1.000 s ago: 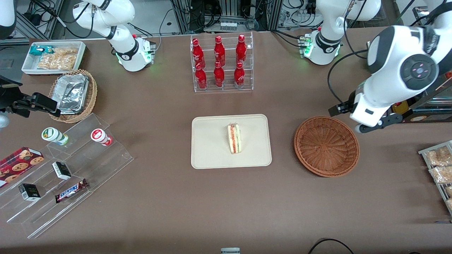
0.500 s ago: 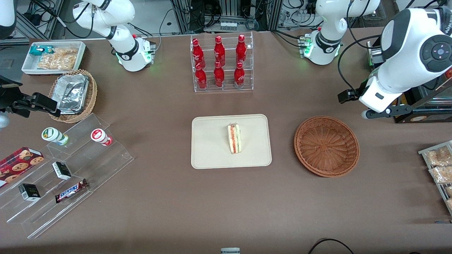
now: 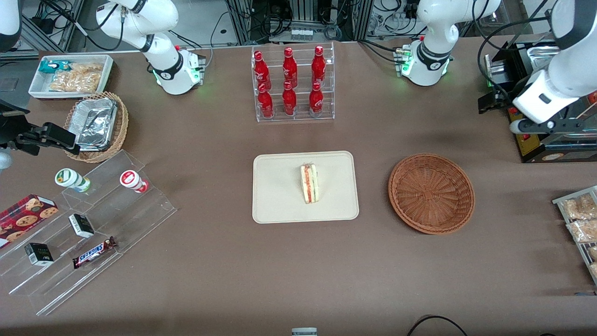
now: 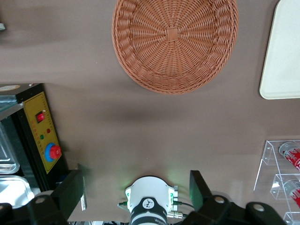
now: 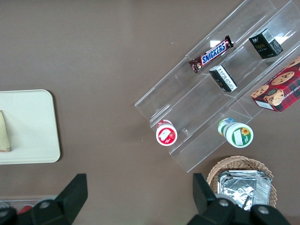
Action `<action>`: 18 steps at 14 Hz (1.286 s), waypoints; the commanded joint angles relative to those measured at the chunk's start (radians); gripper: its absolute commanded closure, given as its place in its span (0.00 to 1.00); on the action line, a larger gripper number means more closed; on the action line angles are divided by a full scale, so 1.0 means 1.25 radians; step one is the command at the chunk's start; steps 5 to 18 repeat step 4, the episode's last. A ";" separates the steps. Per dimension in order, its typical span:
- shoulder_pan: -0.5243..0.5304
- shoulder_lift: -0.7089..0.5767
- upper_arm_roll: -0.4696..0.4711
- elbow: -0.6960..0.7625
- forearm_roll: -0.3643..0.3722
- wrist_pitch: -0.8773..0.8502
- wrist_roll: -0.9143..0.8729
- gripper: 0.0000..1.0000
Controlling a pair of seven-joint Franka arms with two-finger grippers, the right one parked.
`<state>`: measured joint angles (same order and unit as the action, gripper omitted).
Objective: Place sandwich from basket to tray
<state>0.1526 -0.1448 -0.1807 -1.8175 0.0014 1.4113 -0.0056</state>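
The sandwich (image 3: 309, 183), a pale wedge with red and green filling, lies on the cream tray (image 3: 280, 205) at the middle of the table; its edge also shows in the right wrist view (image 5: 3, 133). The reddish-brown wicker basket (image 3: 431, 192) stands beside the tray toward the working arm's end, with nothing in it (image 4: 174, 42). My gripper (image 3: 489, 101) hangs high above the table, farther from the front camera than the basket and out toward the working arm's end. It is open, fingers wide apart with nothing between them (image 4: 136, 190).
A clear rack of red bottles (image 3: 293, 84) stands farther back than the tray. A black box with a yellow control panel (image 3: 536, 144) and bagged snacks (image 3: 580, 219) sit at the working arm's end. A clear tiered shelf (image 3: 88, 224) and tan foil basket (image 3: 98, 126) lie toward the parked arm's end.
The working arm has drawn away from beside the basket, moving farther from the front camera and out toward its own end of the table. Sandwich, tray and basket have not moved.
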 commanded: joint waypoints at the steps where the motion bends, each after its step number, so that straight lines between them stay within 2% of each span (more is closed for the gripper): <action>1: 0.007 -0.011 0.003 0.060 0.009 -0.043 0.014 0.00; 4: 0.006 -0.007 0.025 0.110 0.007 -0.031 0.000 0.00; 18: 0.006 -0.007 0.025 0.110 0.007 -0.031 0.000 0.00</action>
